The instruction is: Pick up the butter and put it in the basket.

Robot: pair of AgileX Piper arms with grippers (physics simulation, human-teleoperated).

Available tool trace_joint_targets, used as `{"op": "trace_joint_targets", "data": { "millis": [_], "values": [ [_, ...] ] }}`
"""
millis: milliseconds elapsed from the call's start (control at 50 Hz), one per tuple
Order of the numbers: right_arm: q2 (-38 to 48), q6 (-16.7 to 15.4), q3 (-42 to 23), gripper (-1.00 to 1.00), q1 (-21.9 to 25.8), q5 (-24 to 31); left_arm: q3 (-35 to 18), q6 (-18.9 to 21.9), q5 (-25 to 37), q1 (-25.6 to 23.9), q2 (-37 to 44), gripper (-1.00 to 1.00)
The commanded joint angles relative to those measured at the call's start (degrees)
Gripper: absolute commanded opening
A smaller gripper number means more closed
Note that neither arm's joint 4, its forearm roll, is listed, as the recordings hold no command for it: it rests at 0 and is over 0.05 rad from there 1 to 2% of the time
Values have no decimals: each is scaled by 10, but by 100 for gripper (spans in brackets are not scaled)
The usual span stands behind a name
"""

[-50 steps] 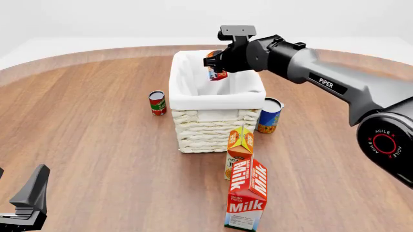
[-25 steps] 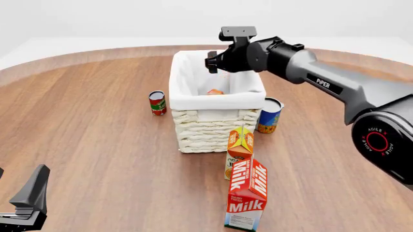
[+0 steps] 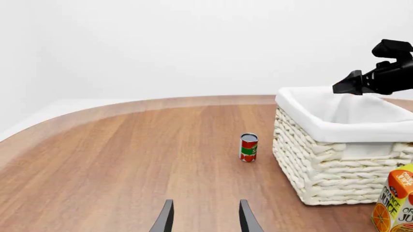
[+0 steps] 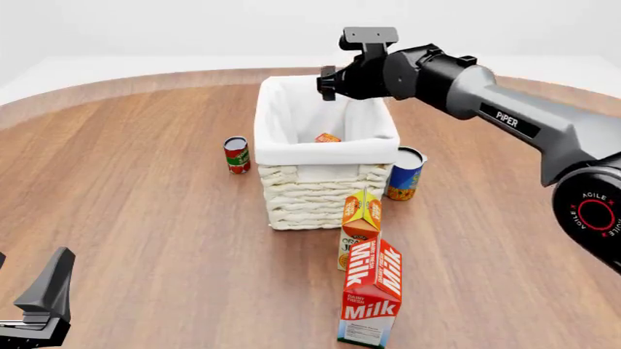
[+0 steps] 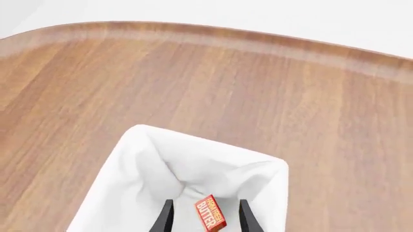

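The butter (image 4: 327, 137), a small red and orange box, lies inside the basket (image 4: 315, 190) on its white liner. In the right wrist view the butter (image 5: 210, 213) shows far below, between the fingers, on the basket's liner (image 5: 135, 174). My right gripper (image 4: 331, 83) hangs open above the basket's far rim, holding nothing; it also shows in the right wrist view (image 5: 205, 205) and in the left wrist view (image 3: 360, 83). My left gripper (image 4: 43, 298) rests open at the near left of the table, well away from the basket (image 3: 335, 179), its fingers (image 3: 166, 217) empty.
A red tomato can (image 4: 235, 154) stands left of the basket. A blue and orange can (image 4: 405, 173) stands at its right. An orange juice carton (image 4: 360, 222) and a tall Milk carton (image 4: 371, 291) stand in front of the basket.
The butter left my right gripper and dropped to the basket's floor. The right gripper then rose a little and shifted right. The left arm stayed still.
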Motion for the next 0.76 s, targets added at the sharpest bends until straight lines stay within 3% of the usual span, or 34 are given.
{"op": "trace_joint_targets", "data": {
  "millis": [20,760],
  "values": [
    [-37,-12,14,100,-6,10,0,0,0,0,0,100],
    [-88,5,11,100,-2,34,0,0,0,0,0,100]
  ]
}}
